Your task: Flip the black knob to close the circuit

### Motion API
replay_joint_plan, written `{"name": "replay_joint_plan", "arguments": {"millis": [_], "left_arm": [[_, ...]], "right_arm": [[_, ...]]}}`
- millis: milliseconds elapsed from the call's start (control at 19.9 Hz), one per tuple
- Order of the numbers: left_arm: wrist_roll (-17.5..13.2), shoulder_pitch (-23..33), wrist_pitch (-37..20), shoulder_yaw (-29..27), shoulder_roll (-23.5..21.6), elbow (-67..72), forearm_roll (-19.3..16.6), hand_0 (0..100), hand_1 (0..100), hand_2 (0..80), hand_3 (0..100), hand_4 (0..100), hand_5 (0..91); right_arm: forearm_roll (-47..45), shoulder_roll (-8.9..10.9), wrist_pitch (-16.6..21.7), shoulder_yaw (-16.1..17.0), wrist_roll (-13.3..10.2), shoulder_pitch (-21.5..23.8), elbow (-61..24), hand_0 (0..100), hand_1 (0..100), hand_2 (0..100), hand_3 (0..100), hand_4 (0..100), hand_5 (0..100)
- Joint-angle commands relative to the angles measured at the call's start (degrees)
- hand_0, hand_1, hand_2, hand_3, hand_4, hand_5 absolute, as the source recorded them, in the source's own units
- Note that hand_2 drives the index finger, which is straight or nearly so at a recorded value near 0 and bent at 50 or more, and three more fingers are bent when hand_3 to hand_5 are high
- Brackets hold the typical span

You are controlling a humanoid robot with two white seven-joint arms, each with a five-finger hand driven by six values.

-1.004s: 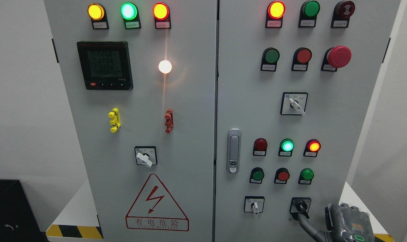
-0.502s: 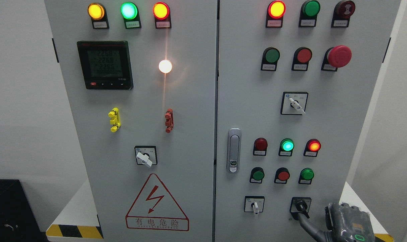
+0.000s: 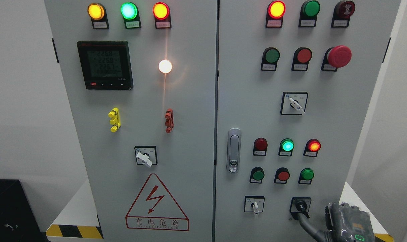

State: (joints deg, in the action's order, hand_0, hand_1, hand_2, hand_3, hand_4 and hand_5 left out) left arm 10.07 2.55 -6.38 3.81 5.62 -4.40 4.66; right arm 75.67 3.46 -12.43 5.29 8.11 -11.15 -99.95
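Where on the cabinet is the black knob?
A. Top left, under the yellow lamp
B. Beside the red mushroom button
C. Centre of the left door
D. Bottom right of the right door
D: the black knob sits low on the right door, right of a white-handled switch.

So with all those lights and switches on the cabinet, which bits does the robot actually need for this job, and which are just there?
Part of the job:
- black knob, bottom right of the right door
- right robot hand, low beside it, a dark finger reaching to the knob

Just there:
- red mushroom button
- white-handled switches
- digital meter
- door handle
- warning sign
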Motion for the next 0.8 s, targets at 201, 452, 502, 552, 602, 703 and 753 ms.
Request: {"name": "replay_joint_plan", "arguments": {"millis": [201, 452, 502, 552, 602, 703, 753], "left_arm": [[0.0, 0.0, 0.0, 0.1, 0.0, 0.0, 0.0, 12, 56, 0.0, 0, 0, 0.0], [0.0, 0.0, 0.0, 0.0, 0.0, 0.0, 0.0, 12, 56, 0.0, 0, 0, 0.0], [0.0, 0.0, 0.0, 0.0, 0.0, 0.0, 0.0, 12, 56, 0.0, 0, 0, 0.0], [0.0, 0.0, 0.0, 0.0, 0.0, 0.0, 0.0, 12, 56, 0.0, 0, 0, 0.0], [0.0, 0.0, 0.0, 0.0, 0.0, 0.0, 0.0, 12, 56, 0.0, 0, 0, 0.0], [0.0, 0.0, 0.0, 0.0, 0.0, 0.0, 0.0, 12, 56, 0.0, 0, 0, 0.0], [0.0, 0.0, 0.0, 0.0, 0.0, 0.0, 0.0, 12, 56, 0.0, 0, 0, 0.0]], "right_arm": [[-0.4, -0.3, 0.1, -1.4, -0.5, 0.1, 0.2, 15, 7, 98, 100, 100, 100], [-0.4, -0.91, 0.2, -2.8, -0.6, 0.2, -0.2, 15, 8, 98, 100, 100, 100], [-0.4, -1.0, 0.2, -3.1, -0.6, 0.2, -0.2, 15, 8, 98, 100, 100, 100], [-0.4, -1.09, 0.2, -3.2, -0.6, 0.3, -0.4, 15, 8, 98, 100, 100, 100], [-0.6, -1.53, 0.2, -3.4, -0.6, 0.3, -1.1, 15, 8, 98, 100, 100, 100], [-0.7, -1.97, 0.2, -4.4, -0.5, 0.9, -2.4, 16, 8, 98, 100, 100, 100], [-0.7, -2.06, 0.2, -4.7, -0.4, 1.3, -3.2, 16, 8, 98, 100, 100, 100]]}}
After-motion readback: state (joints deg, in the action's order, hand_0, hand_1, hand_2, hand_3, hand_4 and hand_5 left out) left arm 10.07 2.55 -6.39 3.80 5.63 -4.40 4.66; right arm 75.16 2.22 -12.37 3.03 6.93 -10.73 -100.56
